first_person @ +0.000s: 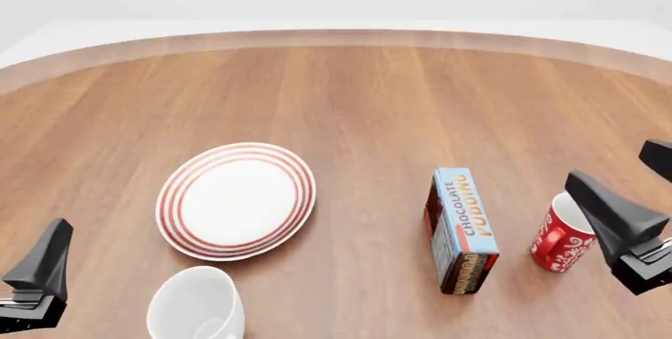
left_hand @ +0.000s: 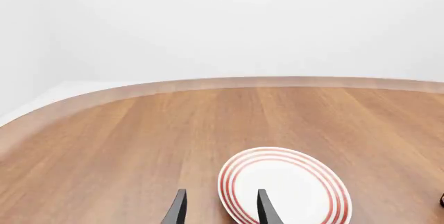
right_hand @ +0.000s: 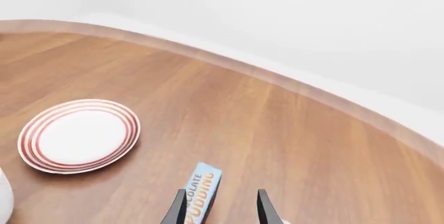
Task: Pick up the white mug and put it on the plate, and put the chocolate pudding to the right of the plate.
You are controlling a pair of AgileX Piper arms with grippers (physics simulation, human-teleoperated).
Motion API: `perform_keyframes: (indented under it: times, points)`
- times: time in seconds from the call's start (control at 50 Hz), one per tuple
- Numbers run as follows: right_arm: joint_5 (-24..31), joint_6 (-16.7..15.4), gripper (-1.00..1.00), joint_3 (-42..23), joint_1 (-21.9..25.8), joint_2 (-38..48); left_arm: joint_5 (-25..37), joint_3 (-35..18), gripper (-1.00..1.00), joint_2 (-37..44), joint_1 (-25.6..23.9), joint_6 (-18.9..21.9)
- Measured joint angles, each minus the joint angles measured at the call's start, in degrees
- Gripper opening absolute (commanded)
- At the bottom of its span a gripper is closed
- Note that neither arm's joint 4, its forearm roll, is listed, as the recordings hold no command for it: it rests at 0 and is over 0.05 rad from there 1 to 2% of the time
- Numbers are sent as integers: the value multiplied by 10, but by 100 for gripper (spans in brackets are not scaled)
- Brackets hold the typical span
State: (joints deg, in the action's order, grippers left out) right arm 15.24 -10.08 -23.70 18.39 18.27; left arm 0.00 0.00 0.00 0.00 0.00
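The white mug (first_person: 197,305) stands upright near the table's front edge, just in front of the plate (first_person: 236,200), a white one with red rings. The chocolate pudding (first_person: 460,229) box lies flat, well to the right of the plate. My left gripper (first_person: 40,272) hangs at the front left, to the left of the white mug, open and empty; in the left wrist view its fingers (left_hand: 176,212) stand apart over the plate's (left_hand: 284,187) near rim. My right gripper (first_person: 618,225) hovers right of the pudding, open, with the box (right_hand: 201,193) showing beyond its fingertips (right_hand: 266,209).
A red mug (first_person: 559,238) with white patterns stands between the pudding box and my right gripper. The round wooden table's (first_person: 347,95) far edge curves across the back. The plate (right_hand: 78,135) also shows in the right wrist view.
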Motion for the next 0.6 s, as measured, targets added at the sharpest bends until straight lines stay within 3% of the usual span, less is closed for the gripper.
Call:
perform_keyframes:
  times: [0.3, 0.6]
  points:
    - [19, -23, 100, -52, 21, 53, 0, 0, 100, 0, 0, 0]
    - [51, 13, 100, -120, 53, 125, 0, 0, 100, 0, 0, 0]
